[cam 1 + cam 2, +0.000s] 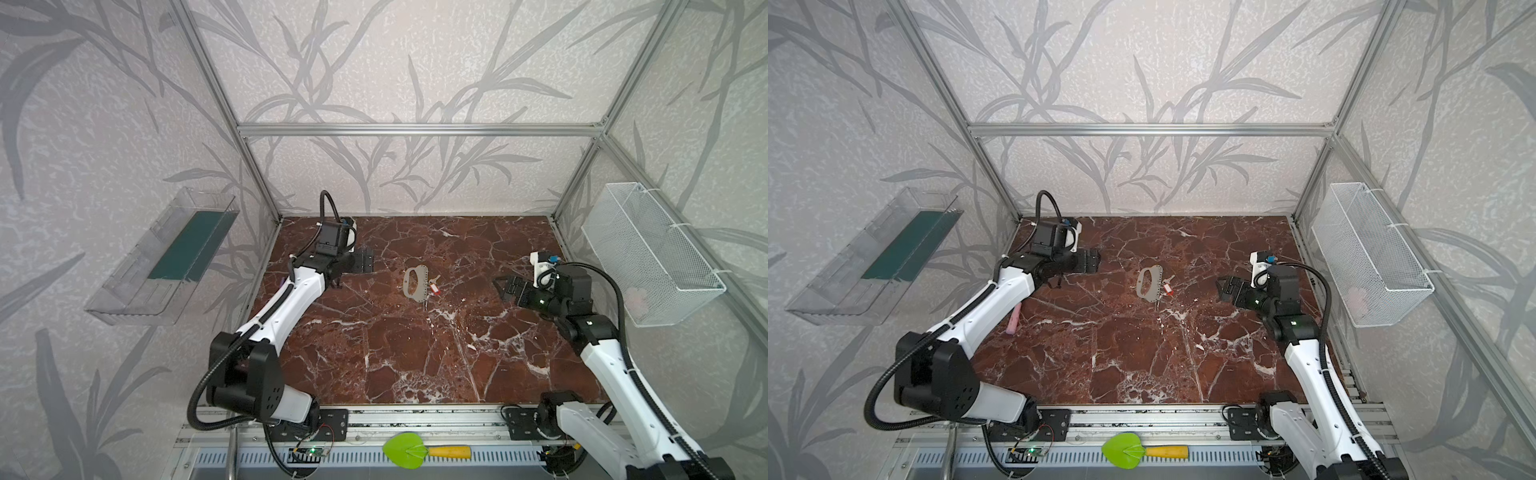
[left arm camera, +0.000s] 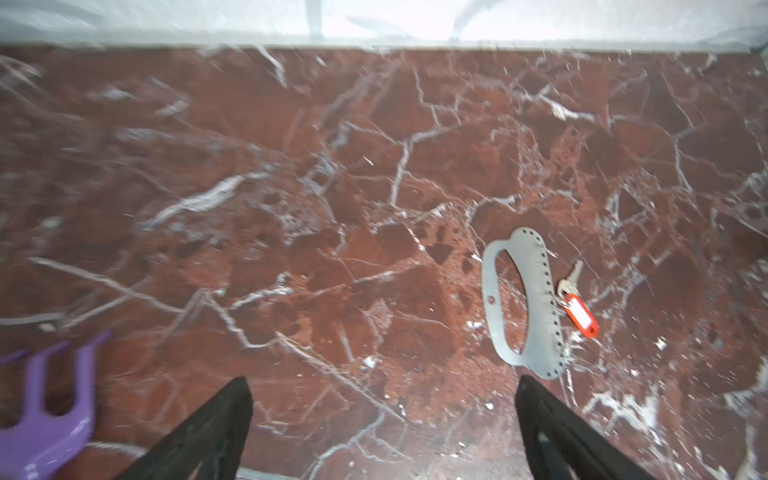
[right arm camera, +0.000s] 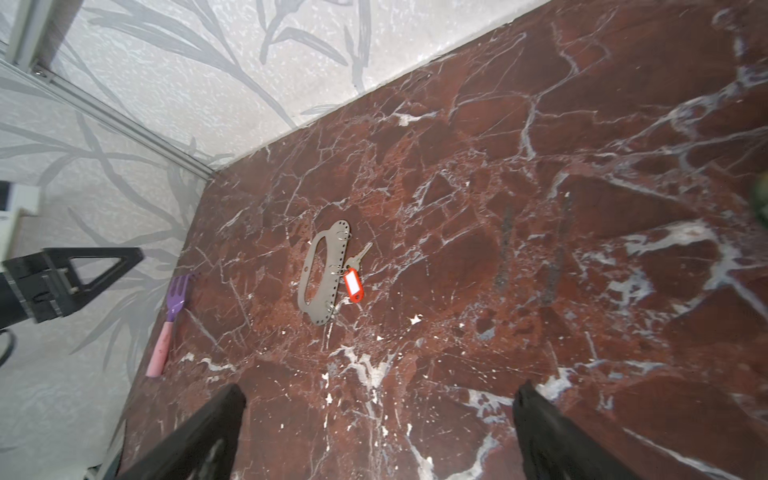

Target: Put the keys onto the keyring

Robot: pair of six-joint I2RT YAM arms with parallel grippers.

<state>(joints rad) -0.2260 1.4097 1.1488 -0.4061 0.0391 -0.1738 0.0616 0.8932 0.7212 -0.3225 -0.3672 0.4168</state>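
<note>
Keyring (image 1: 422,282) lies at tabletop (image 1: 374,353) centre, keys (image 1: 435,288) touching its holed edge. Left hand (image 2: 383,380) and right hand (image 3: 380,386) are spread wide, holding nothing.

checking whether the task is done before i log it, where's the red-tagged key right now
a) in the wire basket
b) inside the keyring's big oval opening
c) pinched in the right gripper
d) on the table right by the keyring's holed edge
d: the keys lie flat on the table right beside the holed edge of the keyring, outside its oval opening.
</note>
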